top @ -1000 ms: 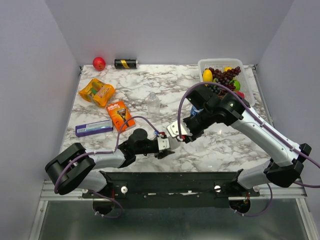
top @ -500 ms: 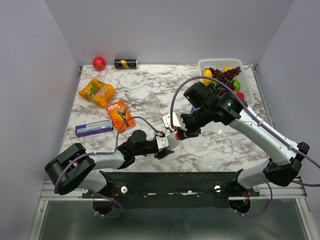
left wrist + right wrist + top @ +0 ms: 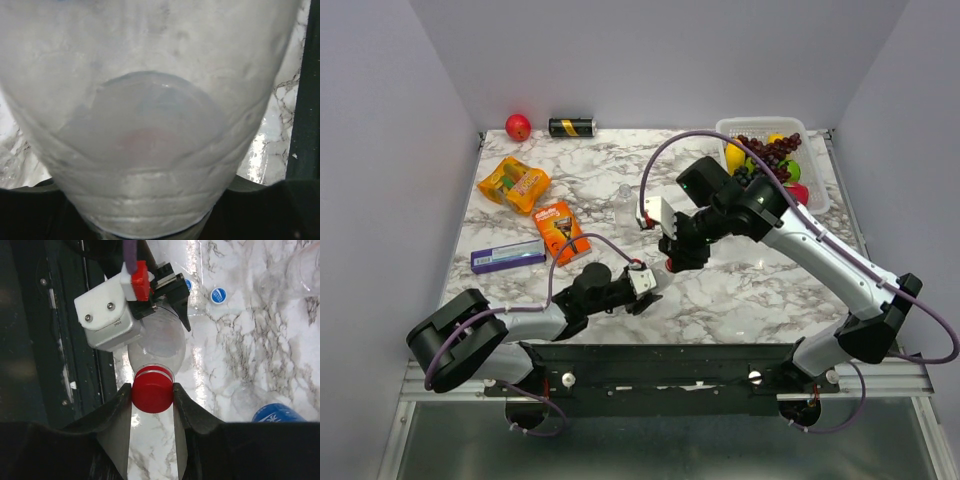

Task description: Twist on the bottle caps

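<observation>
Currently, the right gripper (image 3: 151, 395) pinches the red cap (image 3: 152, 399) atop the bottle (image 3: 150, 100) clamped by the left gripper (image 3: 648, 295); keep it square while twisting.

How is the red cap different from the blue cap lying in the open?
The red cap is plain red; the blue cap has white on top. The red cap sits on a bottle, pinched by the right gripper; the blue cap lies loose on the table. Both are round.

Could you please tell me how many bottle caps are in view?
3. A red cap is pinched by the right gripper on the mouth of the bottle; one blue cap lies on the table, another beside it, partly behind the left fingers.
</observation>
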